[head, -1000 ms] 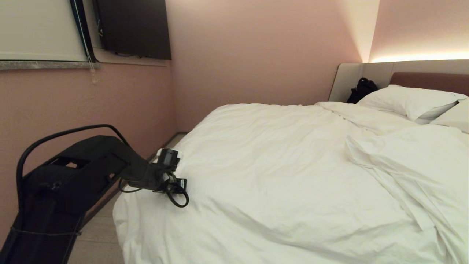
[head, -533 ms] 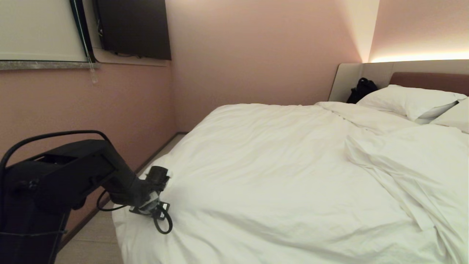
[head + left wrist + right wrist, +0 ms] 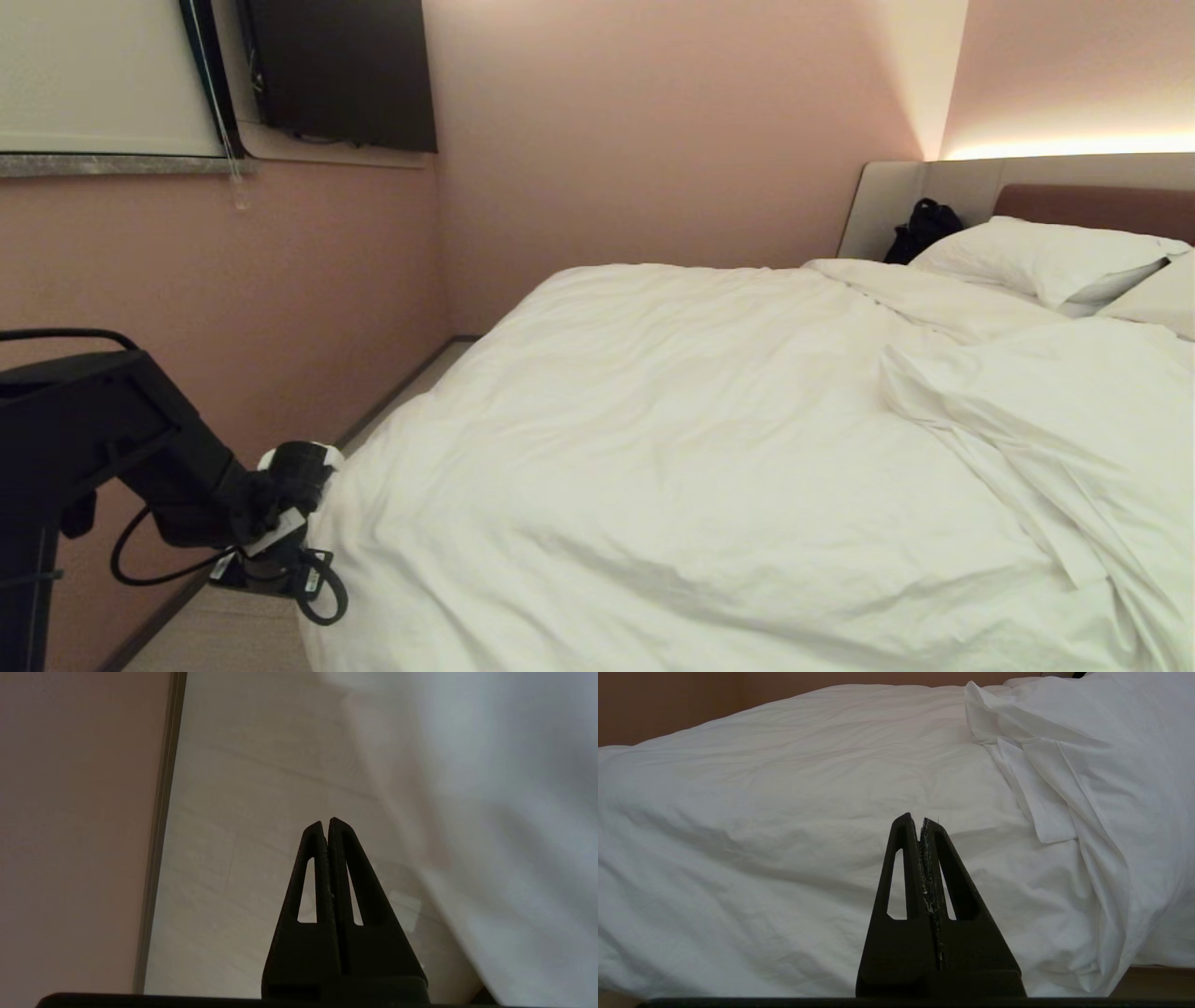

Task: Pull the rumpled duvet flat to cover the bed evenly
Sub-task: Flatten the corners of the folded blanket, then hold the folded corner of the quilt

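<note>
Right now we are holding our left arm (image 3: 103, 448) low at the near left corner of the bed (image 3: 1092, 201), off the mattress and over the strip of pale floor (image 3: 261, 788) between the bed and the pink wall (image 3: 280, 280). Our left gripper (image 3: 327, 823) is pointing down at that floor with its two fingers pressed together and pinching nothing; the hanging side of the duvet (image 3: 709, 448) is falling just beside it, apart from the fingertips. Our right gripper (image 3: 920, 820) is showing only in its own wrist view, where it is facing the near side of the bed, its fingers likewise pressed together and empty.

The duvet is lying across most of the bed, draping over the near left corner and the near edge. Towards the right it is bunching into a raised fold (image 3: 980, 392) with creased layers spilling down the near side. Two white pillows (image 3: 1036, 252) are resting at the headboard, and a dark bag (image 3: 922, 229) is sitting beside them. A dark screen (image 3: 341, 75) is hanging on the wall at upper left.
</note>
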Motion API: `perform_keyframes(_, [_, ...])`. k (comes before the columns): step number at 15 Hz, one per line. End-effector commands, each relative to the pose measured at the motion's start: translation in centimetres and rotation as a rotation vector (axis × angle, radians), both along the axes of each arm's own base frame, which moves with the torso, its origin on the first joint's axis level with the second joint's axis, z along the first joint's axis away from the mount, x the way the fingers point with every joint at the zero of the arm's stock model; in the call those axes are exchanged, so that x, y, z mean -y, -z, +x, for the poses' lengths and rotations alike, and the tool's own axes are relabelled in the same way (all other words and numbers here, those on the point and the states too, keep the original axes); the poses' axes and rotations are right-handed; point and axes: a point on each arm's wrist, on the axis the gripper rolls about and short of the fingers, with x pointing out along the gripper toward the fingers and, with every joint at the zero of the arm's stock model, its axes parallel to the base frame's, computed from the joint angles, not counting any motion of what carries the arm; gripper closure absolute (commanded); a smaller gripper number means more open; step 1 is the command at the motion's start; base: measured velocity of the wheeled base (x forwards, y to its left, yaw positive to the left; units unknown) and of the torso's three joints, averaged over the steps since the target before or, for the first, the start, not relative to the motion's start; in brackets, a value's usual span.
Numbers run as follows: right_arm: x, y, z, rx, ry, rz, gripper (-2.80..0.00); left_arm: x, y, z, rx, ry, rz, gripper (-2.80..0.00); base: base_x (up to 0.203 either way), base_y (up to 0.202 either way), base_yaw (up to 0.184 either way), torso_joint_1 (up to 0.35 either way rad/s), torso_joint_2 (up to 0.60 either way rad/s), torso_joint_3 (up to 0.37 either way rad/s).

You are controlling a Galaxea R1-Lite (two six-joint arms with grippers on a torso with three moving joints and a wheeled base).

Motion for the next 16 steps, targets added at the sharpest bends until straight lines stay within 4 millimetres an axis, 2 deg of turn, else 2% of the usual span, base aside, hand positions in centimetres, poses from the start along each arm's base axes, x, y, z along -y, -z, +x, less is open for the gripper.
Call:
perform_keyframes(1, [0.0, 0.0, 0.0, 0.000, -0.001, 0.000, 0.00, -1.2, -0.7, -0.6, 0.009, -0.037, 0.001, 0.00, 0.000, 0.000, 0.000, 0.000, 0.00, 0.000])
perform_keyframes(4, [0.0, 0.0, 0.0, 0.000, -0.001, 0.000, 0.00, -2.4, -3.7, -1.2, 0.096, -0.079, -0.002, 0.00, 0.000, 0.000, 0.000, 0.000, 0.00, 0.000])
perform_keyframes(8, [0.0, 0.0, 0.0, 0.000, -0.001, 0.000, 0.00, -2.9, -10.8, -3.3, 0.313, -0.057, -0.076, 0.00, 0.000, 0.000, 0.000, 0.000, 0.00, 0.000])
perform_keyframes(10, [0.0, 0.0, 0.0, 0.000, -0.001, 0.000, 0.00, -2.6, -15.0, -5.8, 0.451, -0.019, -0.133, 0.00, 0.000, 0.000, 0.000, 0.000, 0.00, 0.000])
perform_keyframes(12, [0.0, 0.0, 0.0, 0.000, -0.001, 0.000, 0.00, -1.8, -19.0, -9.6, 0.602, 0.030, -0.170, 0.00, 0.000, 0.000, 0.000, 0.000, 0.00, 0.000])
perform_keyframes(14, [0.0, 0.0, 0.0, 0.000, -0.001, 0.000, 0.00, -0.9, -22.0, -13.9, 0.739, 0.079, -0.186, 0.00, 0.000, 0.000, 0.000, 0.000, 0.00, 0.000])
perform_keyframes(16, [0.0, 0.0, 0.0, 0.000, -0.001, 0.000, 0.00, 0.1, -23.6, -18.3, 0.860, 0.121, -0.187, 0.00, 0.000, 0.000, 0.000, 0.000, 0.00, 0.000])
